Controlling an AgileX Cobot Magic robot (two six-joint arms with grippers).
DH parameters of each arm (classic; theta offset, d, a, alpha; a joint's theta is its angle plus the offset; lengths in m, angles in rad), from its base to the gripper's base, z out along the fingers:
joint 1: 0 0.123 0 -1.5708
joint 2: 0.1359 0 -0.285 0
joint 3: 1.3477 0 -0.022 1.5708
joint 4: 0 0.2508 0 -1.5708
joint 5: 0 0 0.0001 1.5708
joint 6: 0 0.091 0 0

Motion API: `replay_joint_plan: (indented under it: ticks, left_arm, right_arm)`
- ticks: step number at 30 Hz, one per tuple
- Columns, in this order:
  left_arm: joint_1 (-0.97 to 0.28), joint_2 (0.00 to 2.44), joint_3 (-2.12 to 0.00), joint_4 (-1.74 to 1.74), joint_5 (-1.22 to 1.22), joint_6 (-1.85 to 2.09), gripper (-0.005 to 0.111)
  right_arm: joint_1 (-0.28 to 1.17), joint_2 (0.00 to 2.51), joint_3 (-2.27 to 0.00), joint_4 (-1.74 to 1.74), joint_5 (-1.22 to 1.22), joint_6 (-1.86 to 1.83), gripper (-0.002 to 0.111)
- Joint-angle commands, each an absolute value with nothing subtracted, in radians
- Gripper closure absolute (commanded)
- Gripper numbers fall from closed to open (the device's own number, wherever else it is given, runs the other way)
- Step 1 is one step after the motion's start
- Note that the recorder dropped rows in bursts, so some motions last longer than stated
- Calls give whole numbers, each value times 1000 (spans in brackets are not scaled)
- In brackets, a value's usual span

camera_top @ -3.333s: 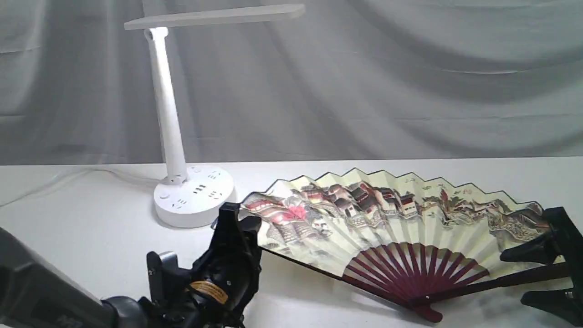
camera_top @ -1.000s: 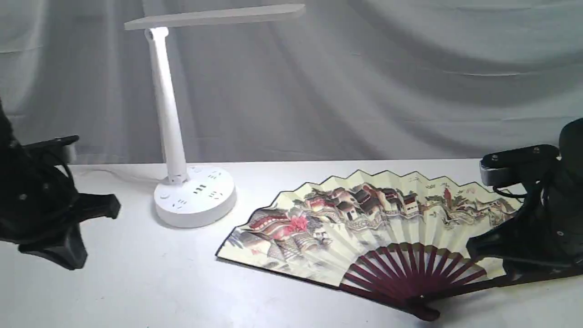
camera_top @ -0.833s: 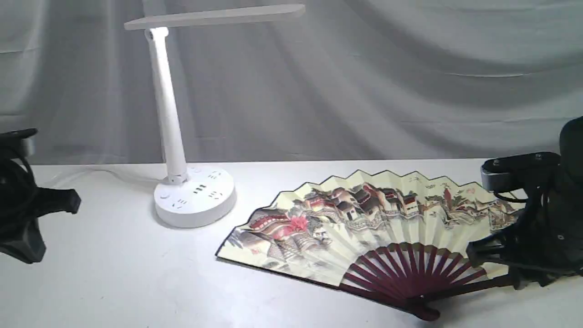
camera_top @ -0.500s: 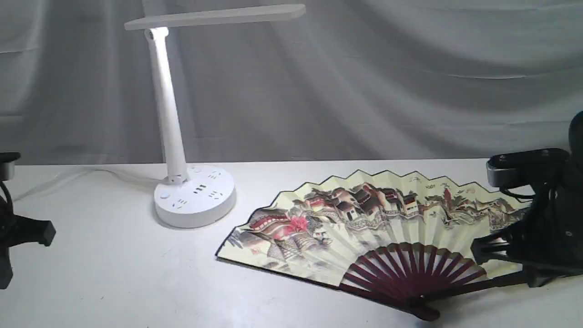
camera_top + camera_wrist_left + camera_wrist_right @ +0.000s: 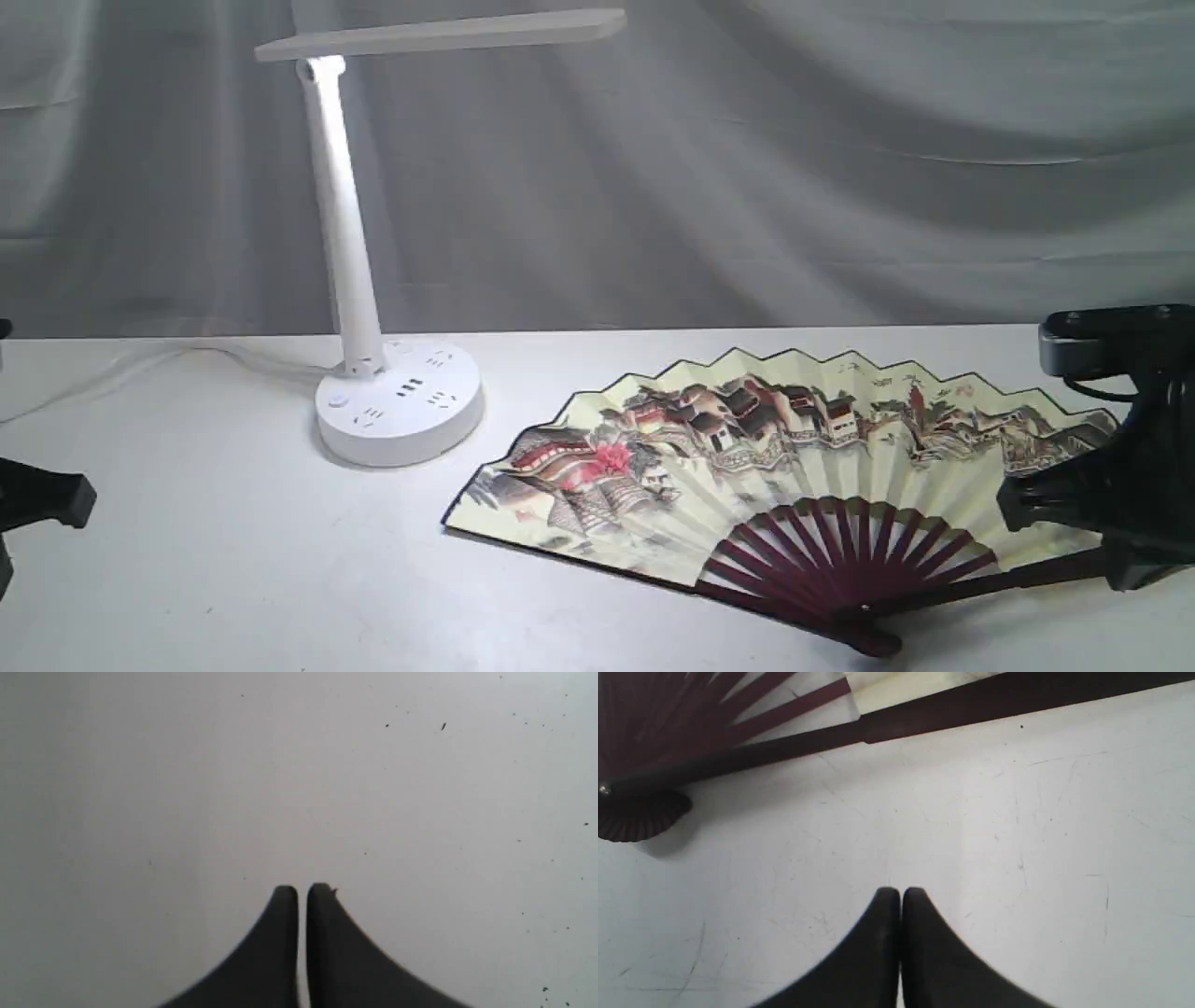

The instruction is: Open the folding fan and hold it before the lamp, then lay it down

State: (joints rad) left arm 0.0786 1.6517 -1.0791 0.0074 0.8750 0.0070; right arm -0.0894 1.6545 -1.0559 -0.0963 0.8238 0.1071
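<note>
The folding fan (image 5: 775, 457) lies spread open and flat on the white table, painted side up, its maroon ribs meeting at the pivot near the front. Its dark guard (image 5: 971, 711) and pivot end (image 5: 640, 816) show in the right wrist view. The white lamp (image 5: 397, 401) stands behind and left of the fan. My right gripper (image 5: 900, 893) is shut on nothing, over bare table just off the fan's guard; in the exterior view it (image 5: 1111, 504) sits at the fan's right end. My left gripper (image 5: 302, 890) is shut and empty at the far left edge (image 5: 37, 499).
The lamp's white cord (image 5: 140, 359) trails left across the table's back. A grey draped cloth (image 5: 840, 159) hangs behind the table. The lamp's bar head (image 5: 439, 33) reaches out high over the middle.
Both grippers have let go of the fan and pulled away, the left one far out to the left edge, the right one a little way up. The fan lies still on the table.
</note>
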Motion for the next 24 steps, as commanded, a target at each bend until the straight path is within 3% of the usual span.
replay_joint_plan:
  ticks: [1,24]
  left_arm:
    - [76,1617,-1070,0,860,9,107]
    - [-6,1520,-1070,-19,859,41,107]
  right_arm:
    - [-95,1643,-1061,-94,832,97,108]
    - [-119,1530,-1061,-41,849,0,108]
